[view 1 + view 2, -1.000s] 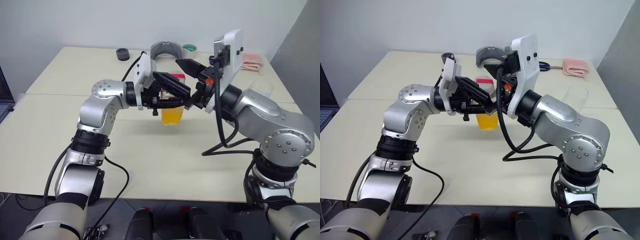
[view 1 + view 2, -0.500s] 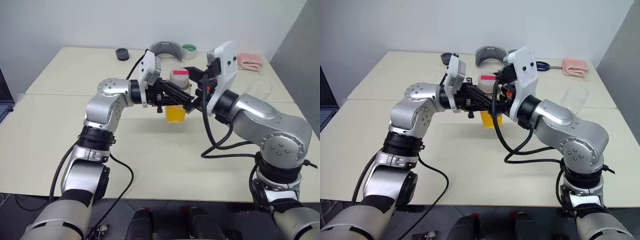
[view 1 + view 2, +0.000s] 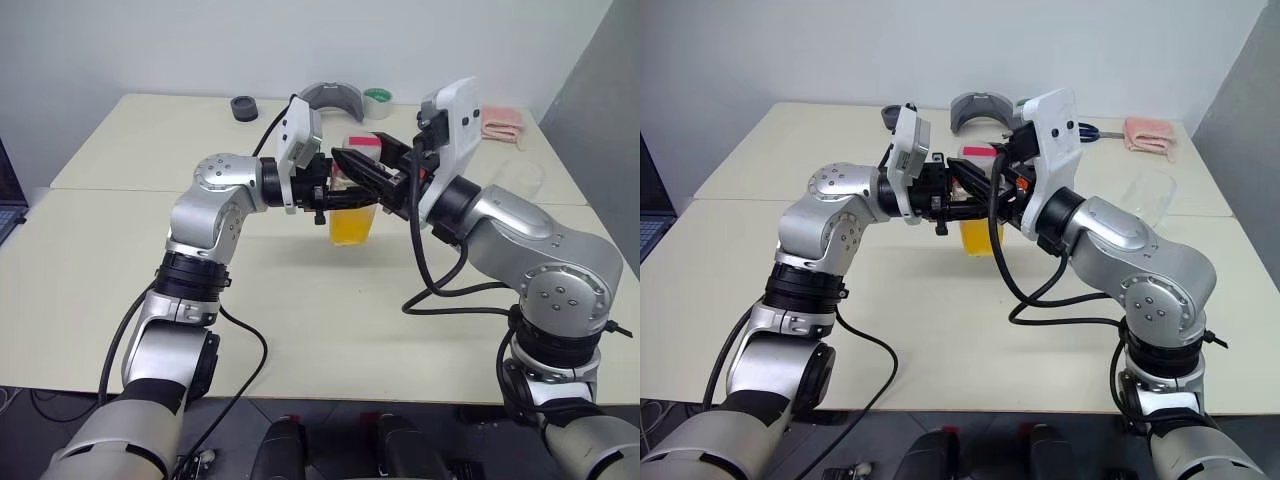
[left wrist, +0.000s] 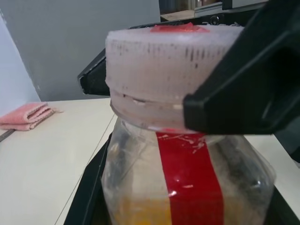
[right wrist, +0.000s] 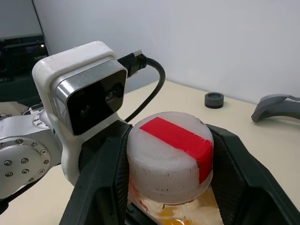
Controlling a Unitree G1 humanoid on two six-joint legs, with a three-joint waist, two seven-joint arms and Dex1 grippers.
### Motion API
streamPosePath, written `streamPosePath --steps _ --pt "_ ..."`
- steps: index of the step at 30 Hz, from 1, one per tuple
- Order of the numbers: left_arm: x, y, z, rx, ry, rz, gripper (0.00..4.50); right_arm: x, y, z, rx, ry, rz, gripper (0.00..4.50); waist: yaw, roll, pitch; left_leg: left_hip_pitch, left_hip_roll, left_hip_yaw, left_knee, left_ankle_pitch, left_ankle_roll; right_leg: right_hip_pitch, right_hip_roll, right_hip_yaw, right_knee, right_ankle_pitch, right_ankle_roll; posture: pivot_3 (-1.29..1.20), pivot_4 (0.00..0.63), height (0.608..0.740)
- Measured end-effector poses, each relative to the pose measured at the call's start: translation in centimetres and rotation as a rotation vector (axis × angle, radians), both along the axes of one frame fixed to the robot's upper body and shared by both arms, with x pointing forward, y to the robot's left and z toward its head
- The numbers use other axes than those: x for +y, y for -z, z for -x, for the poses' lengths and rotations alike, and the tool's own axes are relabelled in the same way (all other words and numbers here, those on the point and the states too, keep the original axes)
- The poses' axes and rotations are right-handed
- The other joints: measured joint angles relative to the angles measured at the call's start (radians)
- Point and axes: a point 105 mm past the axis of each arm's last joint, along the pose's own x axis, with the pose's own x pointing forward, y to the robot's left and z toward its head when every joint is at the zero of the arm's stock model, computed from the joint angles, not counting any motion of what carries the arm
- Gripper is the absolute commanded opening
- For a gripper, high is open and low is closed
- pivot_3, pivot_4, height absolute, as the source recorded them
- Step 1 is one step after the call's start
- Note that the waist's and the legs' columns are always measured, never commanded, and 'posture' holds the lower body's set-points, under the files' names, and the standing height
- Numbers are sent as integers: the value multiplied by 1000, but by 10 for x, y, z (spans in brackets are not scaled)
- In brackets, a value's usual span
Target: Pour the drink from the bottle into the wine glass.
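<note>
The small clear bottle (image 3: 352,218) hangs above the table's middle, upright, its lower part filled with the orange drink (image 3: 978,238). My left gripper (image 3: 338,196) comes in level from the left and is shut on the bottle's body. The white cap (image 5: 171,154) with a red stripe sits between the two black fingers (image 5: 101,178) of my right gripper (image 3: 352,160), which press on both its sides. A red label strip (image 4: 190,183) runs down the bottle. The clear wine glass (image 3: 1150,190) stands on the table to the right, behind my right arm and partly hidden by it.
Along the table's far edge lie a grey curved piece (image 3: 330,98), a small black round thing (image 3: 244,105), a roll of tape (image 3: 378,97) and a folded pink cloth (image 3: 503,120). A cable from my right arm loops onto the table (image 3: 300,310).
My right gripper's fingers, wide apart beside the bottle's top one second ago, have closed around the cap. The left gripper has kept its hold on the bottle.
</note>
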Motion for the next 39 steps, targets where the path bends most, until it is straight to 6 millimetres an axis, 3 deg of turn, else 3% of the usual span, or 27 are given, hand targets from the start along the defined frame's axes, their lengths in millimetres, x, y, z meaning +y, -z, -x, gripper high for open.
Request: streamPosePath --steps 6,13,18,22,25,26,29,32,39 --pt "1 3 10 25 17 -2 1817 -5 0 3 -14 -169 74 1980 0 0 0 0 0 0 0 0 0 0 0 0 0 0 0 0 150 740" --pt "9 -3 40 94 74 20 1817 4 -9 6 -84 -653 142 1980 -11 1 1 1 1 -1 0 0 0 0 2 0 0 0 0 0 150 740" --pt "11 -5 49 133 86 31 1817 10 -12 4 -100 -855 162 1980 -11 2 1 1 1 -2 0 0 0 1 2 -1 0 0 0 0 150 740" --pt "3 -1 55 162 112 10 1817 10 -7 5 -99 -888 194 3307 -1 2 1 1 1 -1 0 0 0 1 0 -1 0 0 0 0 150 740" --pt "-3 4 60 183 145 2 1817 0 -1 6 -75 -832 221 4337 5 2 1 0 0 -2 1 0 0 1 -2 -2 0 0 0 0 150 740" --pt "-3 3 60 180 140 1 1817 -7 0 6 -63 -790 223 4463 6 2 1 0 -1 -2 1 0 0 1 -3 -2 0 0 0 0 150 740" --pt "3 4 56 175 104 4 1817 -32 5 10 -37 -620 221 4463 6 2 1 0 -1 -3 0 0 0 1 -3 -1 0 0 0 0 150 740" --pt "5 6 50 173 84 15 1817 -40 7 18 -75 -444 226 4463 1 2 1 0 -1 -2 0 0 0 1 -2 -1 0 0 0 0 150 740" --pt "2 10 32 166 46 28 1817 -18 -5 30 -133 -177 108 4463 -8 2 2 1 1 -3 1 0 0 1 2 0 1 0 0 0 150 740"
